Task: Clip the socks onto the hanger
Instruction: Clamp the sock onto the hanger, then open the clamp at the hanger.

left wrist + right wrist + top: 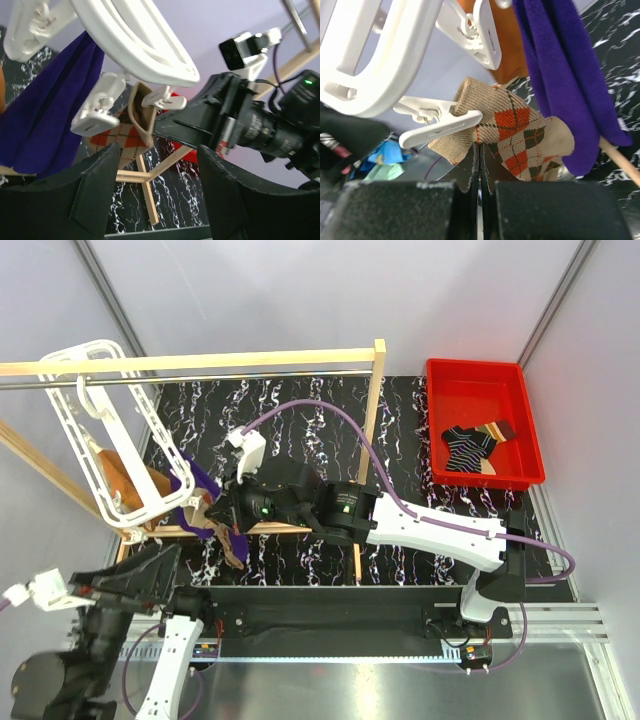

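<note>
My right arm reaches from its base at the right, low and nearly flat, leftward across the marbled black table point(300, 410) to the lower corner of the hanger point(75, 445). The hanger hangs tilted from the rod of the wooden frame point(250, 358). My right gripper point(479, 185) is closed, its fingers pressed together on the bottom edge of a tan argyle sock point(505, 130) with orange diamonds. A white clip point(440, 125) dangling from the hanger bites that sock's upper left edge. Just behind it hangs a purple sock point(560, 75), and to the left of that an orange-brown sock point(505, 45), both up at the hanger's frame.

My left arm is folded near its base at the bottom left, wrist aimed up toward the hanger. My left gripper point(160, 200) stands wide apart and holds nothing; the clip and the argyle sock lie beyond its fingertips, not between them.

In the red bin point(465, 390) at the far right, well apart from both arms, lie a black striped sock point(468, 448) and a brownish one beside it.
</note>
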Tool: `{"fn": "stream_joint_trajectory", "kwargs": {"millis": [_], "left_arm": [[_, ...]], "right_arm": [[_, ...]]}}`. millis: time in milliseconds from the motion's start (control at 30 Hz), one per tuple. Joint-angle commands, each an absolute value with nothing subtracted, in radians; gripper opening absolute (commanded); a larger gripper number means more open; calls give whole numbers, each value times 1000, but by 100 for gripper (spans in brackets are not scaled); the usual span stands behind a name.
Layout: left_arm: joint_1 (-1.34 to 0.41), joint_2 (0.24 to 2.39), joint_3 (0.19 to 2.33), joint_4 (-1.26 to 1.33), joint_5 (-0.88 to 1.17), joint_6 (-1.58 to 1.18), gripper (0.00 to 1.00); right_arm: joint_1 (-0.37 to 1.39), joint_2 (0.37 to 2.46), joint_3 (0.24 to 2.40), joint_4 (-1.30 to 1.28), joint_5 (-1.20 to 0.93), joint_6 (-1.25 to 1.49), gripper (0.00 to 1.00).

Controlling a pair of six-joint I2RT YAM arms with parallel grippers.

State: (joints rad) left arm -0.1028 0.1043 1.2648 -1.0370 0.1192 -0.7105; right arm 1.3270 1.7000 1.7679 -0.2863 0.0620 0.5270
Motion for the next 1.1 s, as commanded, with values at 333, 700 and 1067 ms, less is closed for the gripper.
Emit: {"fn": "stream_joint_trajectory", "kwargs": {"millis": [333,700,1067], "left_arm": [[-103,126,1454,-1109,-89,-571,56],[-103,299,1424,-1008,101,-581,61],[-104,425,1387,-893,120,-638,53]], "right_arm": [[1296,1618,1779,-308,385,328,0],[1200,1571,1743,-317,393,265,1],[1183,1546,1747,-336,342,268,14]]}}
